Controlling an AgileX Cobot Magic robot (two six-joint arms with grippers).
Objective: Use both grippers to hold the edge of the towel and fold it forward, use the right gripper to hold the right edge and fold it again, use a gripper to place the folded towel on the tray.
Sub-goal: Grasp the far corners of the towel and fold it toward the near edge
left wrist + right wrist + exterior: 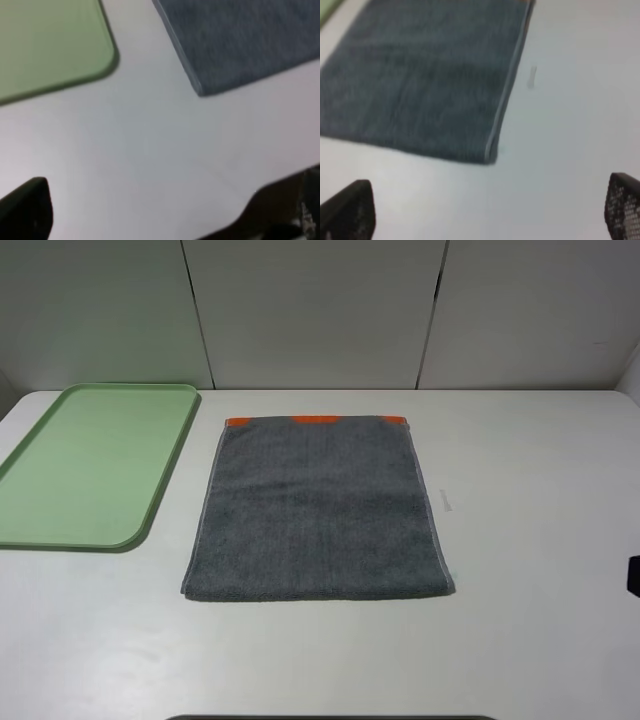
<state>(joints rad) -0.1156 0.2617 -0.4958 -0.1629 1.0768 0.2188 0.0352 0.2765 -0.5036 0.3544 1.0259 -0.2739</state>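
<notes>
The dark grey towel (pixel 318 510) lies flat and folded in half in the middle of the white table, its orange band (pixel 316 421) along the far end. Its plain grey edge (pixel 318 595) faces the front. The pale green tray (pixel 90 465) rests to the left of it, with nothing on it. My left gripper (pixel 150 220) hovers open over bare table, short of the towel's near left corner (pixel 200 92) and the tray (pixel 50 45). Open as well, my right gripper (pixel 485 212) hangs short of the towel's near right corner (pixel 490 157). Neither touches the cloth.
A small black part (pixel 634 574) pokes in at the right border of the high view. A faint mark (pixel 446 500) sits on the table just right of the towel. White wall panels (pixel 320 310) close off the back of the table.
</notes>
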